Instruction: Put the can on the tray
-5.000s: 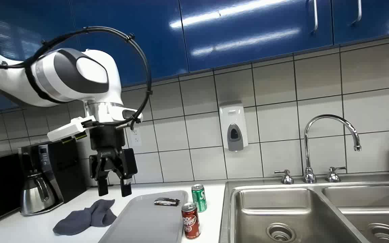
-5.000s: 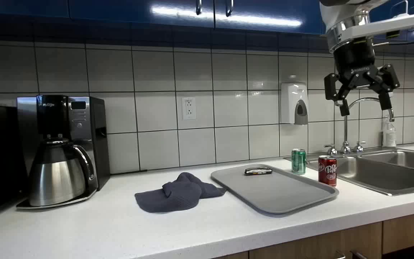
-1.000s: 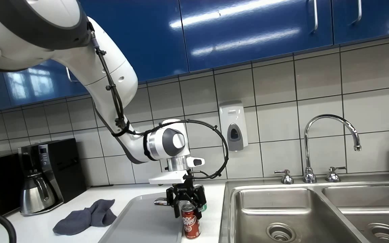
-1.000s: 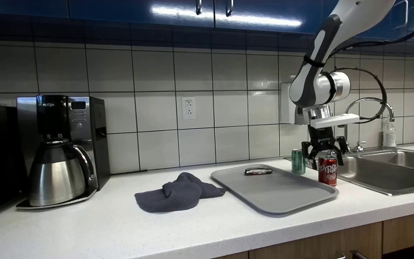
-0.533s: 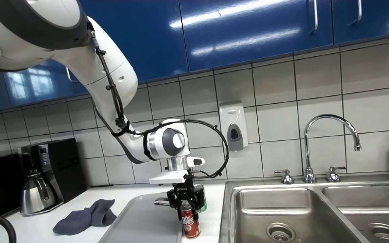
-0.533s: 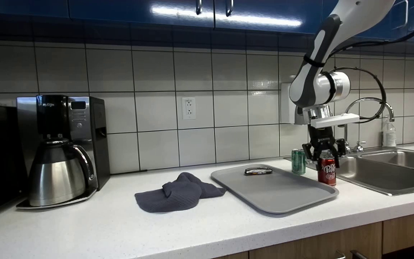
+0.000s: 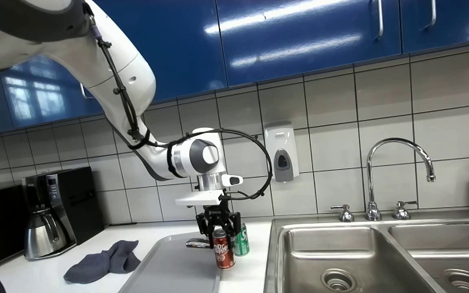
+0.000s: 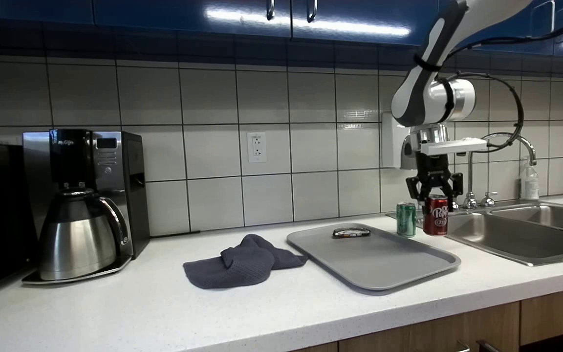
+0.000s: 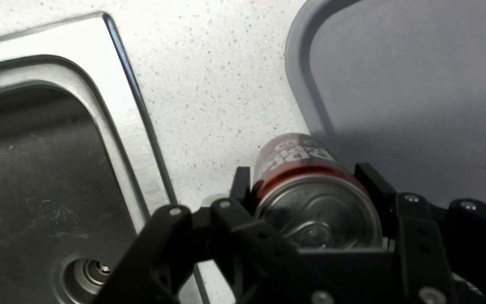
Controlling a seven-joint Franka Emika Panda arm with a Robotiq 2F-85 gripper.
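Observation:
The red Dr Pepper can (image 8: 436, 224) hangs upright, a little above the counter beside the grey tray (image 8: 379, 266). My gripper (image 8: 439, 205) is shut around its upper part, one finger on each side. From above, the wrist view shows the silver lid of the can (image 9: 319, 211) between the dark fingers (image 9: 240, 183), with the tray (image 9: 416, 76) to the right. In an exterior view the can (image 7: 223, 254) overlaps the tray's right edge. A small black-wrapped item (image 8: 351, 232) lies toward the back of the tray.
A green can (image 8: 406, 220) stands on the counter just left of the held can. The steel sink (image 9: 36, 181) lies on the side away from the tray. A dark cloth (image 8: 245, 264) lies left of the tray, with a coffee maker (image 8: 86, 205) farther left.
My gripper has come down over the red can and shut on it. Within the last half second, arm and can have risen off the counter and shifted slightly left.

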